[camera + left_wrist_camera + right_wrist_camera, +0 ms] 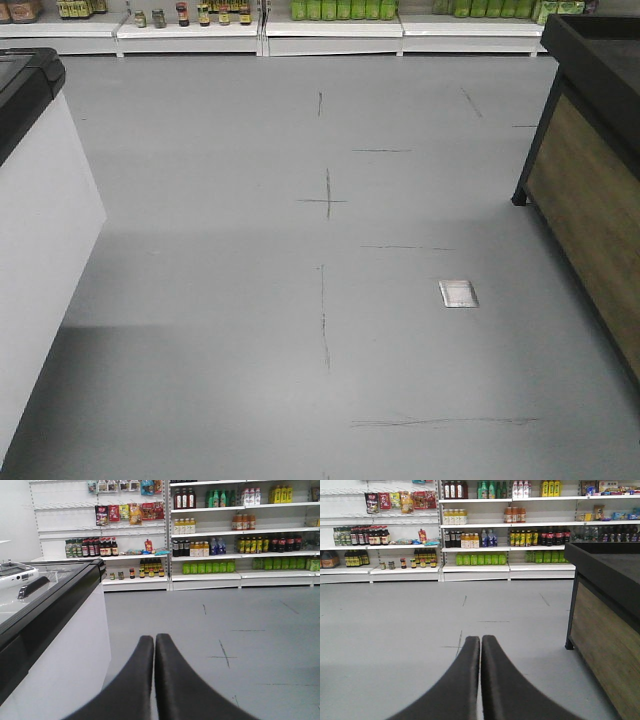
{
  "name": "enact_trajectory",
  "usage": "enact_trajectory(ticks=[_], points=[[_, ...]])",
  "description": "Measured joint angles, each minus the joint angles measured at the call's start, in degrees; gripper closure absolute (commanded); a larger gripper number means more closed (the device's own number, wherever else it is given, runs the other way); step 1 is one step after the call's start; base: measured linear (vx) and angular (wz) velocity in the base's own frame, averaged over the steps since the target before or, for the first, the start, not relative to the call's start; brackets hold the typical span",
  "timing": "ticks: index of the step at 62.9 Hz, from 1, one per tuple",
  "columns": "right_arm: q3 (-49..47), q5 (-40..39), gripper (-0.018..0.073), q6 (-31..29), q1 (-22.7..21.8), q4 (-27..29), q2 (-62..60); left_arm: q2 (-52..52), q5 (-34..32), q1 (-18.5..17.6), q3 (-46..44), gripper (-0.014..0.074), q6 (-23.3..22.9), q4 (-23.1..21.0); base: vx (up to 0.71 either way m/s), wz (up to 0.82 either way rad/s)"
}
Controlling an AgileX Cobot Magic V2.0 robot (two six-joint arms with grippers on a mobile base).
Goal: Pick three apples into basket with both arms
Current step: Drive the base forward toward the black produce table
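Note:
No apples and no basket show in any view; both are out of view. My left gripper [154,638] is shut with nothing between its black fingers and points over bare grey floor beside a white counter. The right gripper [480,639] is also shut and empty, aimed across the floor toward the shelves. Neither arm appears in the front view.
A white freezer cabinet with a black rim [35,200] stands on the left. On the right stands a wood-panelled display stand with a black top [590,200]. Stocked shelves [330,30] line the far wall. Pen marks and a small metal plate [458,293] lie on the grey floor.

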Motion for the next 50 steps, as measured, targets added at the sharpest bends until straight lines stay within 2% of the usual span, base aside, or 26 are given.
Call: enact_trajectory(ticks=[50], points=[[0.0, 0.0, 0.0564, 0.0, 0.0, 0.0, 0.0, 0.0, 0.0, 0.0, 0.0, 0.0603, 0.0, 0.0, 0.00, 0.00]])
